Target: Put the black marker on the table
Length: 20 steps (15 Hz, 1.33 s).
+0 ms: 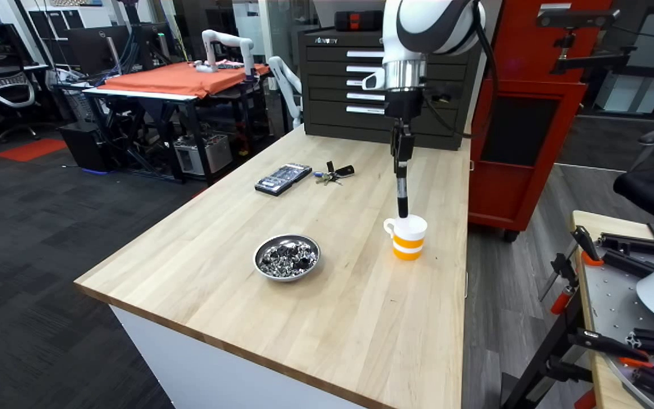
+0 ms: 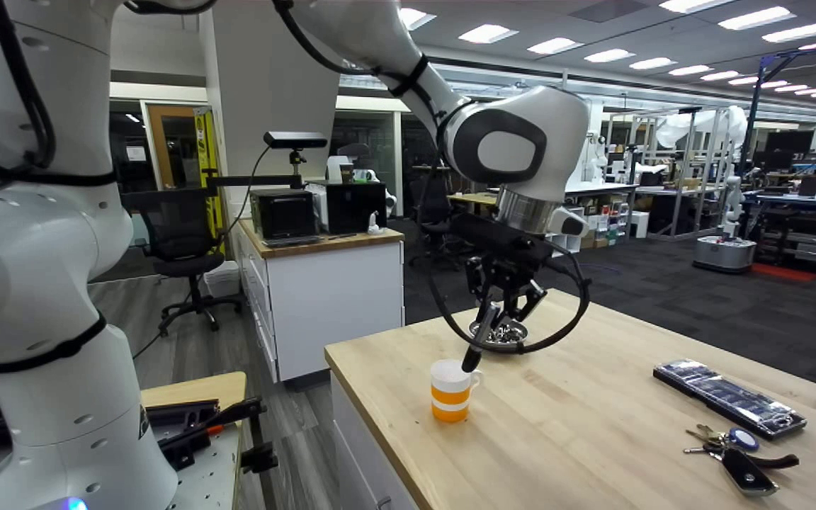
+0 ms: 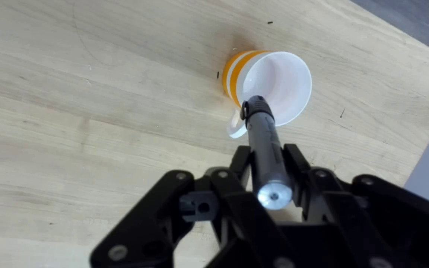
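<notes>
Held aloft, not yet put down

Judging as carry-to-place: gripped, not yet laid on the table (image 1: 349, 318). In an exterior view, noting a metal bowl (image 1: 287, 278) near at left, a flat dark case (image 1: 283, 179) farther off, then keys (image 1: 331, 176) just right of that. Would likely set down between bowl and mug (image 1: 408, 241). For the next move, should shift left past the mug's handle, lower, tip flat, then let go gently. Might knock the mug if lowered straight from here; might roll once freed.

Over at right: finding the black marker (image 1: 402, 196) up off the table, pointing dark end down at the mug's rim, on the handle side. Tilted, not quite upright. Can't tell if touching the rim; overlapping it in every view.

On the claw (image 3: 268, 158): drawn in snugly around the marker's grey body, pinching from both sides, leaving no gap beyond the body's width. Holding nothing else visible. Touching only the marker; well apart from the table. Looks a firm hold, as a guess.
</notes>
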### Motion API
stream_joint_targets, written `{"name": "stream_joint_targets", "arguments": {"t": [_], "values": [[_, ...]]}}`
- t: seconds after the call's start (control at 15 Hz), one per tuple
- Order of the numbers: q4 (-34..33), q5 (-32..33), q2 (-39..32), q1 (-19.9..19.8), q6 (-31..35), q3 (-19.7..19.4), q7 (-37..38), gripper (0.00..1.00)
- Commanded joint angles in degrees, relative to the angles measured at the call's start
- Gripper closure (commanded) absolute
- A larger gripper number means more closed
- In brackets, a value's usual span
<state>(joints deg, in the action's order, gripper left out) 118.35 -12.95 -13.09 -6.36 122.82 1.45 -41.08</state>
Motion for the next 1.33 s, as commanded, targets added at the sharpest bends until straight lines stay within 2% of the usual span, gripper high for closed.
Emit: {"name": "stream_joint_targets", "arguments": {"t": [0.0,0.6,0.93,1.27], "values": [[-3.9,3.4,2.6,0.4,-6.0,-1.0,4.0,0.93],[-11.7,11.4,-2.6,-0.8,-15.8,-4.4,4.8,0.93],[-14.6,16.6,-8.4,-1.3,-15.4,-5.1,3.5,0.93],[-19.8,22.6,-14.9,-1.4,-17.9,-5.4,3.6,0.93]]}}
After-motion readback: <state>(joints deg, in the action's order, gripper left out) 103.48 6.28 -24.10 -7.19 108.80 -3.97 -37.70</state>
